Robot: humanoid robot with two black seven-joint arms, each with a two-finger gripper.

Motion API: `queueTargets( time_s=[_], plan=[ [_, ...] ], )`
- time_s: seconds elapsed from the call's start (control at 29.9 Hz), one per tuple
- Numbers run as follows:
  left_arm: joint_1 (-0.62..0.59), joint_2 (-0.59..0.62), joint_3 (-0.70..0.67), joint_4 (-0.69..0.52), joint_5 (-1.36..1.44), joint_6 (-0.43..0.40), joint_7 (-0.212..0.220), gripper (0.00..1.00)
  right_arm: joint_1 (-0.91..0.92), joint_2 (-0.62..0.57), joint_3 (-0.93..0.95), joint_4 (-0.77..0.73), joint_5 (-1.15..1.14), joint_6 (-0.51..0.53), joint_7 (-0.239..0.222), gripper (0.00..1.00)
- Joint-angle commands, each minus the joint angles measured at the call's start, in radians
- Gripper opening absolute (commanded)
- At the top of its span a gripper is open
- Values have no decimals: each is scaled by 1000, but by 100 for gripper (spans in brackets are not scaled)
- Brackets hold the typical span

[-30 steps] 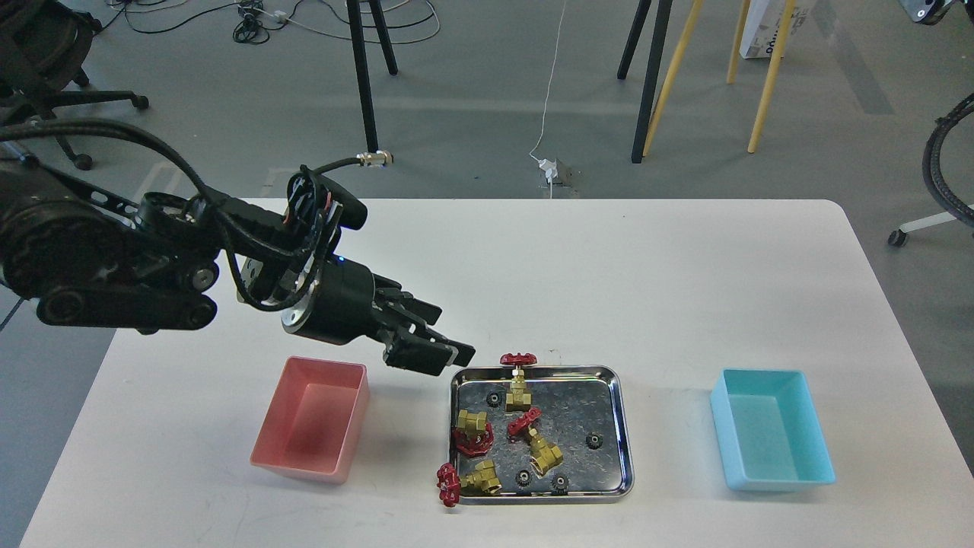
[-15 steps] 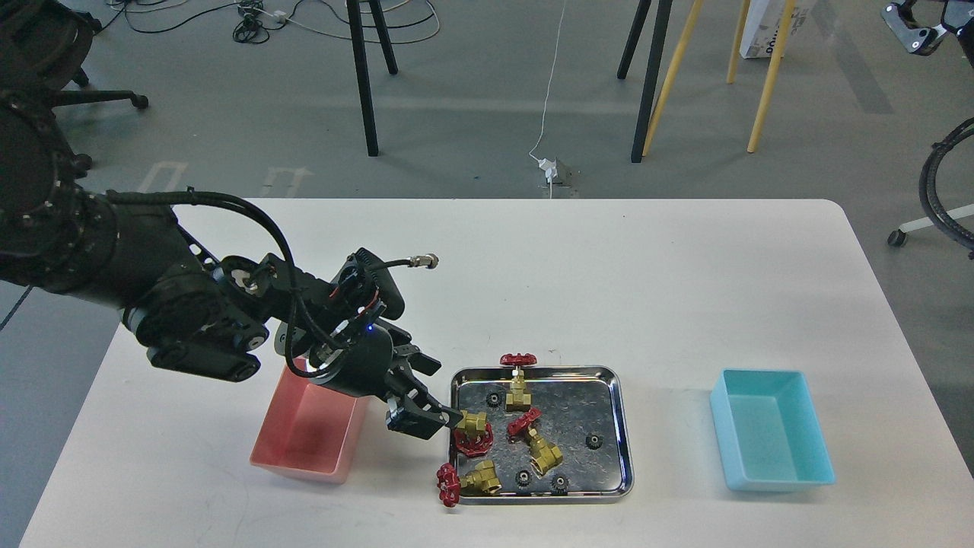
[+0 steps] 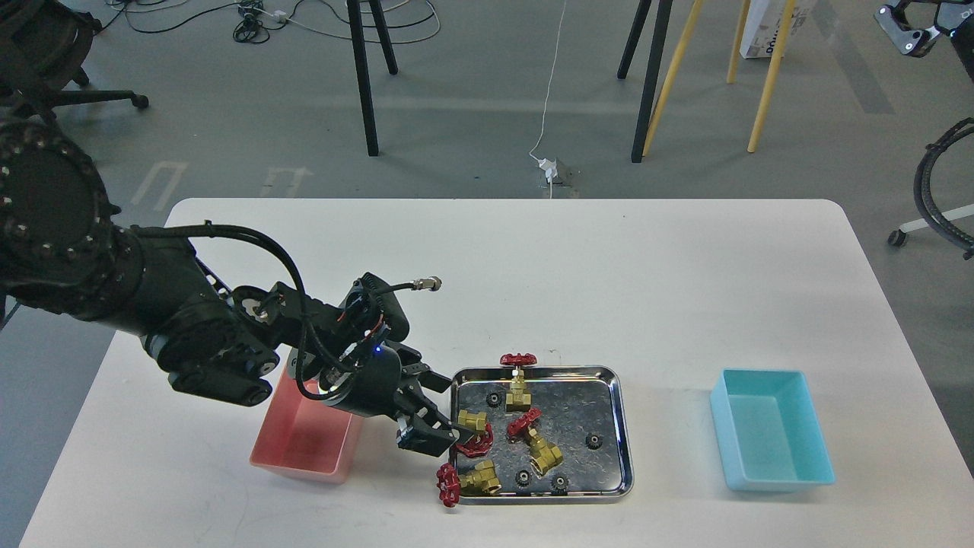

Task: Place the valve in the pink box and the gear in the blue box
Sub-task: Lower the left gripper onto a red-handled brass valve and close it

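While the left gripper (image 3: 440,439) reaches low at the tray's (image 3: 620,426) left rim, its fingers are spread; the nearest valve (image 3: 473,430) lies just right of it, touching or nearly so. To the left sits the pink box (image 3: 306,453).

A: Where is the valve (image 3: 473,431)?
B: It stands upside down at the left edge of the steel tray (image 3: 620,426), brass body up, red handwheel low and toward the front. Three more alike are there; one hangs over the front left corner.
A: And the gear (image 3: 593,439)?
B: A tiny black toothed wheel, flat on the tray's right part. Others lie near the front and back.
A: The boxes?
B: The pink box (image 3: 304,449) stands left of the tray on the bench, the blue box (image 3: 772,439) well to the right; its inside looks bare.
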Motion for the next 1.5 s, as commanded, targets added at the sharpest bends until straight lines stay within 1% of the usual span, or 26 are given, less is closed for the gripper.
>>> queueTargets(
  time_s=[0.0, 0.1, 0.4, 0.53, 0.67, 0.94, 1.07, 1.27, 1.47],
  plan=[
    [5, -27, 0, 14, -6, 1, 0, 85, 0, -5, 0, 0, 0, 0, 0, 99],
    [18, -33, -1, 20, -18, 3, 0, 85, 0, -9, 0, 2, 0, 0, 0, 99],
    [95, -47, -1, 102, -20, 4, 0, 84, -9, -12, 1, 3, 0, 0, 0, 99],
    [124, -48, -1, 129, -21, 41, 0, 83, -12, -11, 0, 3, 0, 0, 0, 99],
    [138, -50, -1, 142, -21, 47, 0, 79, -14, -8, 1, 3, 0, 0, 0, 99],
    [141, -51, -1, 144, -21, 50, 0, 63, -22, -8, 1, 3, 0, 0, 0, 99],
    [143, -60, 0, 152, -20, 61, 0, 58, -25, -12, 1, 3, 2, 0, 0, 99],
    [143, -63, 0, 150, -21, 63, 0, 54, -34, -12, 5, 5, 2, 0, 0, 99],
    [146, -63, 0, 152, -20, 93, 0, 43, -34, -12, 6, 5, 2, 0, 0, 99]
  ],
)
